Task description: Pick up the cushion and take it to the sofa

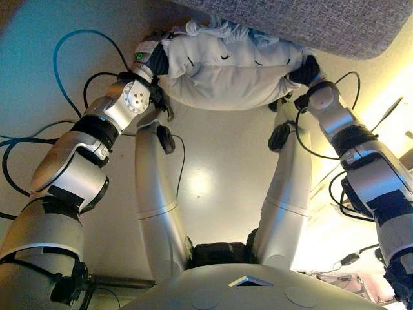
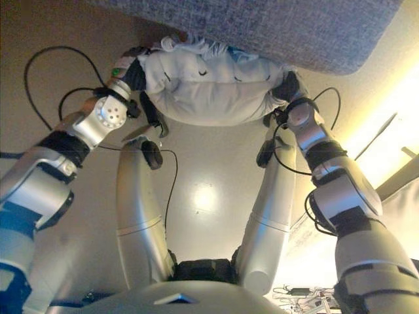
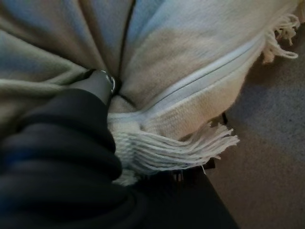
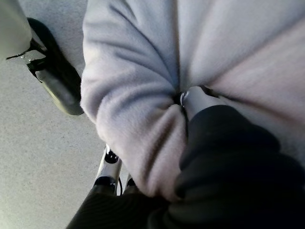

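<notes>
A white cushion (image 1: 219, 71) with fringed corners hangs between my two hands, lifted off the floor and touching the front edge of the grey sofa (image 1: 310, 22). My left hand (image 1: 155, 55) grips its left end; in the left wrist view a finger (image 3: 97, 83) digs into puckered cloth by the zip seam (image 3: 200, 81). My right hand (image 1: 306, 70) grips its right end; in the right wrist view a finger (image 4: 195, 100) sinks into bunched fabric (image 4: 143, 71). Most of both hands' fingers are buried in the cushion.
The sofa's grey fabric seat (image 2: 275, 26) spans the far side of the view, just beyond the cushion. A pale glossy floor (image 1: 213, 181) lies below. Low furniture edges and clutter (image 1: 393, 129) show at the right.
</notes>
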Controlling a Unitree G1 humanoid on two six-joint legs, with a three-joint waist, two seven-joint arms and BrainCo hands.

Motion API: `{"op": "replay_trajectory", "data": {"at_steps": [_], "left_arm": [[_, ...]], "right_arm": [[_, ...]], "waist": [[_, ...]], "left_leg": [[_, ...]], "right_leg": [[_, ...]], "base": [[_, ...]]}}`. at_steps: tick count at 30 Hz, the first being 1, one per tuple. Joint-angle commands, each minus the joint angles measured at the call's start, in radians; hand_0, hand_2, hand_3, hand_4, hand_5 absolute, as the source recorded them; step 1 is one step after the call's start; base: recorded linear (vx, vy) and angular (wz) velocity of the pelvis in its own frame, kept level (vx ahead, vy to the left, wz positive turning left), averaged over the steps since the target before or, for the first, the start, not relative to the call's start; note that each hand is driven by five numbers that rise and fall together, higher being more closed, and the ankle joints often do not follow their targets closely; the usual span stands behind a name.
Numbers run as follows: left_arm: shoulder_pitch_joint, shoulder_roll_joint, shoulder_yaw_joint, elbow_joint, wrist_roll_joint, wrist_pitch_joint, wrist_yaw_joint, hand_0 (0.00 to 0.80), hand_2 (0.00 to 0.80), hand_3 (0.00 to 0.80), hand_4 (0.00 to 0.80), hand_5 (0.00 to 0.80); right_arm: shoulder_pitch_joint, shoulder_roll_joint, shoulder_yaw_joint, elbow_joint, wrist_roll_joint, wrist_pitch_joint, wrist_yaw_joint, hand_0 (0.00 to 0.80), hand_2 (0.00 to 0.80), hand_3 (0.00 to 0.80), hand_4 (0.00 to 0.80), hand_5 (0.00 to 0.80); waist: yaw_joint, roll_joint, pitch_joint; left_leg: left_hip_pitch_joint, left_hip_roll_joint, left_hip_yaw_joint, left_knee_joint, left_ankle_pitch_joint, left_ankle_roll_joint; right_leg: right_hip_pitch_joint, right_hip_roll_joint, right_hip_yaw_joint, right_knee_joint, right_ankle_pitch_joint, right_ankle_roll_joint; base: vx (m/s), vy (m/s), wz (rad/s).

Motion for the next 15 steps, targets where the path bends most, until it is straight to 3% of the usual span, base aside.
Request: {"op": "replay_trajectory", "data": {"at_steps": [1,10,15], "left_arm": [[0.042,-0.042,0.092,-0.13,-0.004,-0.04,0.044,0.8,0.8,0.8,0.8,0.8],[0.151,-0.033,0.178,-0.234,-0.051,-0.062,0.092,0.8,0.8,0.8,0.8,0.8],[0.222,-0.045,0.215,-0.267,-0.02,-0.068,0.121,0.8,0.8,0.8,0.8,0.8]], "right_arm": [[0.037,-0.019,-0.017,-0.136,0.081,-0.065,0.009,0.8,0.8,0.8,0.8,0.8],[0.223,-0.033,-0.083,-0.333,0.107,-0.132,-0.103,0.8,0.8,0.8,0.8,0.8],[0.342,-0.014,-0.121,-0.401,0.116,-0.188,-0.154,0.8,0.8,0.8,0.8,0.8]], "waist": [[-0.012,0.079,-0.005],[-0.028,0.033,-0.005],[-0.038,-0.002,-0.005]], "left_leg": [[-0.001,0.019,-0.036,-0.102,0.09,-0.023],[0.13,0.035,-0.038,-0.172,0.113,-0.037],[0.288,0.047,-0.033,-0.259,0.133,-0.042]], "right_leg": [[0.0,-0.006,0.02,0.02,0.043,0.031],[0.152,0.007,-0.019,-0.072,0.054,0.033],[0.33,0.013,-0.041,-0.2,0.075,0.041]], "base": [[0.0,0.0,0.0],[-0.006,-0.03,-0.01],[0.014,-0.059,-0.05]]}}
